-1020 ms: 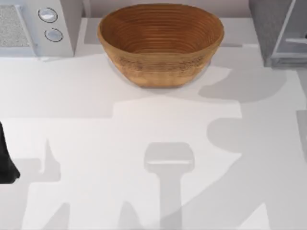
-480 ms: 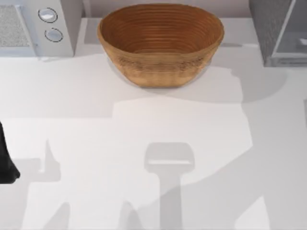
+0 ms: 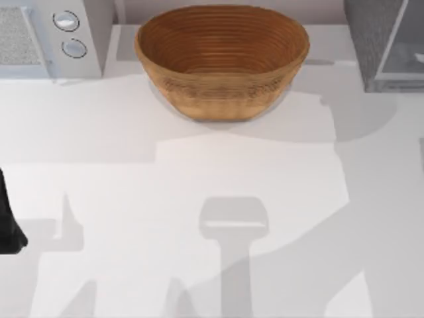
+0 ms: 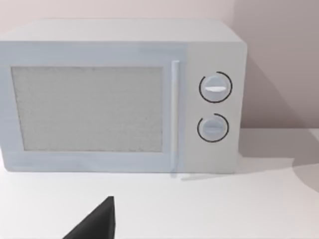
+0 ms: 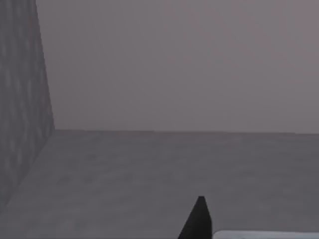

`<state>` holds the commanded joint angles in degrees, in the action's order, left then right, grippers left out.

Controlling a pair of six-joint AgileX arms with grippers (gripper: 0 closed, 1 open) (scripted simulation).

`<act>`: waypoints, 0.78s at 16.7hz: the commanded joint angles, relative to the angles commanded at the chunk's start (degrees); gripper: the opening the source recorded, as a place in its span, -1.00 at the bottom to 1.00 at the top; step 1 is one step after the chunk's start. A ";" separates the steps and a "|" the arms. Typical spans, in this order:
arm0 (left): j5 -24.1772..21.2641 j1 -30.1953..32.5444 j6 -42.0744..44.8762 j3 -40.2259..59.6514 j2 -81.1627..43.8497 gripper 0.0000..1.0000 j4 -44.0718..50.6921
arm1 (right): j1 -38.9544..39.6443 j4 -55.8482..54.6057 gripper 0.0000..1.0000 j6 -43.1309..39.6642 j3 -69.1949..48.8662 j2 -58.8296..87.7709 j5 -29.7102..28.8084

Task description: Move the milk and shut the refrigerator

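From above, table (image 3: 199,172) holds a basket (image 3: 222,59) at the back centre, empty as far as its bowl shows. Microwave (image 3: 50,36) sits at the back left corner, door closed. Fridge (image 3: 387,43) is at the back right corner: speckled dark side toward the basket, open front and grey interior just right of it, cut off by the frame edge. The door is open. Left arm (image 3: 8,222) is a dark shape parked at the left edge. Milk is not on the open table or in the basket, so probably already moved, likely into the fridge; that's a judgement.

Left wrist: microwave (image 4: 122,97) front-on, two knobs, door closed, contents hidden behind the mesh window. One dark tip of the left gripper (image 4: 94,224) pokes in at the edge; whether its jaws are open or closed, can't tell, nothing seen held.

Right wrist: speckled fridge (image 5: 22,99) side beside a grey floor and plain back wall, the fridge interior. One dark tip of the right gripper (image 5: 198,221) next to a pale strip; jaw state can't tell, no grasp seen.

Left to do: finish with the milk, draw the right arm out and shut the door.
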<state>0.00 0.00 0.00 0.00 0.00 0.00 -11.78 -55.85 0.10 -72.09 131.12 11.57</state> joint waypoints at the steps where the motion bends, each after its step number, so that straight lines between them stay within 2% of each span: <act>1: 0.00 0.00 0.00 0.00 0.00 1.00 0.00 | 0.00 0.00 -1.00 0.00 0.00 0.00 0.00; 13: 0.00 0.00 0.00 0.00 0.00 1.00 0.00 | 0.00 0.00 0.81 0.00 0.00 0.00 0.00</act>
<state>0.00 0.00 0.00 0.00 0.00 0.00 -11.78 -55.85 0.10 -72.09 131.12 11.57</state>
